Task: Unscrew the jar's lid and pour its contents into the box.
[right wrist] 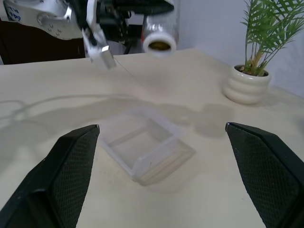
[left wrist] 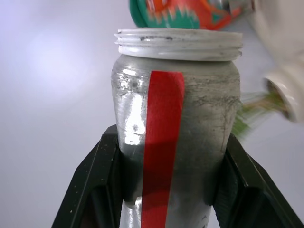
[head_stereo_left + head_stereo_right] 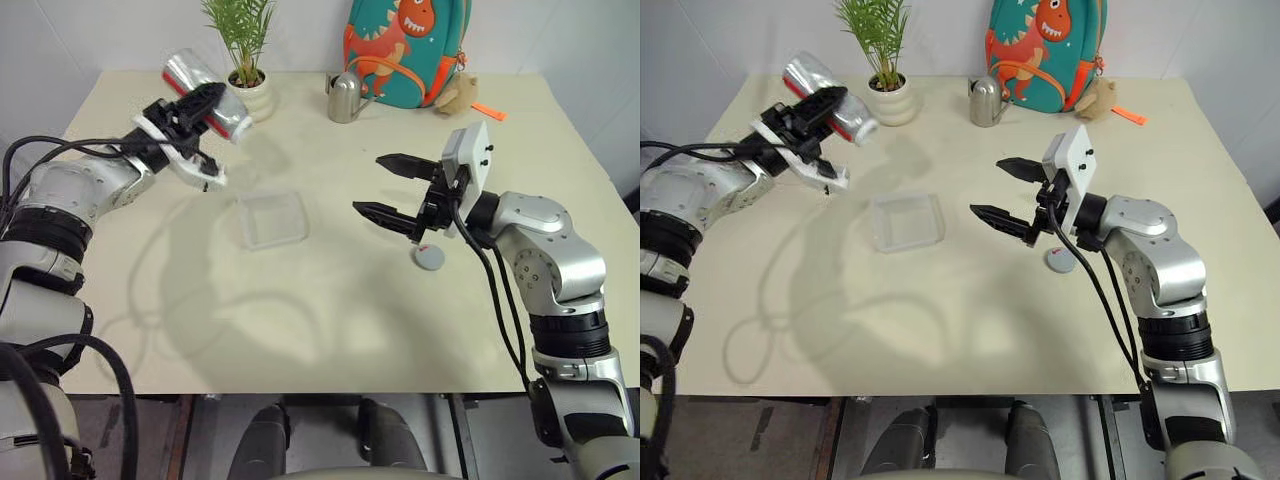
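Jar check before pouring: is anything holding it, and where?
The left end effector grips the jar around its body; the right end effector holds nothing.

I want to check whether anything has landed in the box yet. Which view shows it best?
The right wrist view: the box sits close, its inside visible, nothing seen in it. Both eye views show it smaller, from above, between the arms. The left wrist view shows the jar instead.

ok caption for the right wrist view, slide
Open right gripper faces the empty box while the uncapped jar hangs tilted beyond it.
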Controlling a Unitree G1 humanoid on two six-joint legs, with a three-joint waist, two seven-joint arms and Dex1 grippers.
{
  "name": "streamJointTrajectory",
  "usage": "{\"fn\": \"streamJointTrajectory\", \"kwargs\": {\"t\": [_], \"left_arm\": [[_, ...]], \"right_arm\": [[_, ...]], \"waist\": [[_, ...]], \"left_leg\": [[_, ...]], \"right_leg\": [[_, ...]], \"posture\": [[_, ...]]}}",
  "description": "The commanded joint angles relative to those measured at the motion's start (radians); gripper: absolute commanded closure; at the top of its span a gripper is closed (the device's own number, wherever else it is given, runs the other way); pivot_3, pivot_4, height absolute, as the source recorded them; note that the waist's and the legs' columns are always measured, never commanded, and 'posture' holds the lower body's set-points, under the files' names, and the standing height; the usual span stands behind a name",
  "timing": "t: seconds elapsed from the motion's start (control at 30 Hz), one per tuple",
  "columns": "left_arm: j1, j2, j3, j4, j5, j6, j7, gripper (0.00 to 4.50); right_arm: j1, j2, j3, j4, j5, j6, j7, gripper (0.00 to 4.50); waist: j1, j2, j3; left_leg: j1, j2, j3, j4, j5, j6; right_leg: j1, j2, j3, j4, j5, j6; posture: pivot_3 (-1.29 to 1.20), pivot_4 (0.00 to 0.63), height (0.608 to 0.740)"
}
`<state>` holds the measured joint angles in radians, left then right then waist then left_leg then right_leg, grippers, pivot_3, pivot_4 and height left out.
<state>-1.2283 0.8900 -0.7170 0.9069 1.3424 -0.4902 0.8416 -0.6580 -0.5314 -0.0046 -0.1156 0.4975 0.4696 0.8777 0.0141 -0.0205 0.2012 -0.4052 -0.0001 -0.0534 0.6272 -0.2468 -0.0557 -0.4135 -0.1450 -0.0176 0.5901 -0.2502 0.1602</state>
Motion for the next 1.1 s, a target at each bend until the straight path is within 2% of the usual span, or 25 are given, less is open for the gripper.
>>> {"fn": "streamJointTrajectory", "kwargs": {"t": [0.03,0.27,0.47,0.53,0.63,0.7,0.77,0.87,0.97,1.03,1.1], "left_arm": [[-0.057,-0.004,-0.038,0.068,0.066,0.077,0.087,2.57],[-0.104,-0.028,-0.112,0.107,0.108,0.065,0.186,2.57],[-0.092,-0.007,-0.102,0.115,0.067,0.023,0.173,2.57],[-0.083,0.004,-0.069,0.123,0.001,-0.060,0.136,2.57],[-0.034,0.008,0.079,0.193,-0.280,-0.296,-0.097,2.57],[0.036,-0.016,0.231,0.256,-0.564,-0.411,-0.409,2.57],[0.103,-0.031,0.355,0.252,-0.782,-0.426,-0.638,2.57],[0.201,-0.079,0.595,0.213,-1.141,-0.218,-1.006,2.57],[0.298,-0.130,0.810,0.110,-1.448,0.074,-1.276,2.57],[0.381,-0.152,0.899,-0.001,-1.573,0.237,-1.355,2.57],[0.455,-0.167,0.959,-0.104,-1.629,0.336,-1.341,2.57]], "right_arm": [[-0.004,0.012,-0.021,-0.039,0.015,-0.007,-0.014,0.02],[0.004,0.031,-0.021,-0.040,0.015,-0.015,-0.024,0.02],[0.011,0.041,-0.023,-0.036,0.012,-0.023,-0.024,0.02],[0.015,0.040,-0.025,-0.035,0.012,-0.025,-0.022,0.02],[0.022,0.036,-0.024,-0.036,0.012,-0.028,-0.018,0.02],[0.027,0.027,-0.015,-0.040,0.005,-0.032,-0.006,0.02],[0.031,0.016,-0.004,-0.044,-0.008,-0.041,0.008,0.02],[0.034,0.009,0.010,-0.053,-0.019,-0.046,0.025,0.02],[0.041,0.007,0.026,-0.068,-0.031,-0.052,0.038,0.02],[0.043,0.008,0.034,-0.075,-0.035,-0.053,0.039,0.02],[0.045,0.012,0.038,-0.079,-0.037,-0.053,0.039,0.02]], "waist": [[-0.003,0.000,0.000],[-0.012,-0.001,0.000],[-0.016,-0.001,0.000],[-0.016,-0.001,0.000],[-0.017,-0.001,0.000],[-0.018,0.000,0.000],[-0.018,-0.001,0.000],[-0.018,-0.001,0.000],[-0.020,-0.001,0.000],[-0.024,-0.001,0.000],[-0.026,-0.002,0.000]], "left_leg": [[0.000,0.000,0.000,0.000,0.000,0.000],[0.000,0.000,0.001,0.000,0.000,0.000],[0.000,0.000,0.001,0.000,0.000,0.000],[0.000,0.000,0.001,0.000,0.000,0.000],[0.000,0.000,0.002,0.000,0.000,-0.001],[0.000,0.000,0.003,0.001,0.002,-0.004],[0.001,0.000,0.005,0.001,0.002,-0.004],[0.000,0.001,0.005,0.002,0.002,-0.004],[0.000,0.001,0.005,0.003,0.001,-0.003],[0.001,0.001,0.005,0.004,0.001,-0.003],[0.001,0.001,0.005,0.004,0.001,-0.002]], "right_leg": [[0.000,0.000,0.000,0.000,0.000,0.000],[-0.001,0.000,0.001,0.000,0.000,0.000],[-0.001,0.000,0.001,0.001,0.000,0.000],[-0.001,0.000,0.001,0.001,0.000,0.000],[-0.001,0.000,0.002,0.000,0.000,0.000],[-0.002,0.000,0.002,0.001,0.000,0.000],[-0.002,-0.001,0.003,0.001,0.000,0.000],[-0.001,-0.001,0.003,0.001,0.000,0.000],[-0.001,-0.001,0.003,0.002,0.000,0.000],[-0.001,-0.001,0.003,0.003,0.000,0.000],[-0.001,-0.001,0.004,0.004,0.000,0.000]], "posture": [[0.00,0.150,0.740],[0.00,0.150,0.740],[0.00,0.150,0.740],[0.00,0.150,0.740],[0.00,0.150,0.740],[0.00,0.150,0.740],[0.00,0.150,0.740],[0.00,0.150,0.740],[0.00,0.150,0.740],[0.00,0.150,0.740],[0.00,0.150,0.740]]}}
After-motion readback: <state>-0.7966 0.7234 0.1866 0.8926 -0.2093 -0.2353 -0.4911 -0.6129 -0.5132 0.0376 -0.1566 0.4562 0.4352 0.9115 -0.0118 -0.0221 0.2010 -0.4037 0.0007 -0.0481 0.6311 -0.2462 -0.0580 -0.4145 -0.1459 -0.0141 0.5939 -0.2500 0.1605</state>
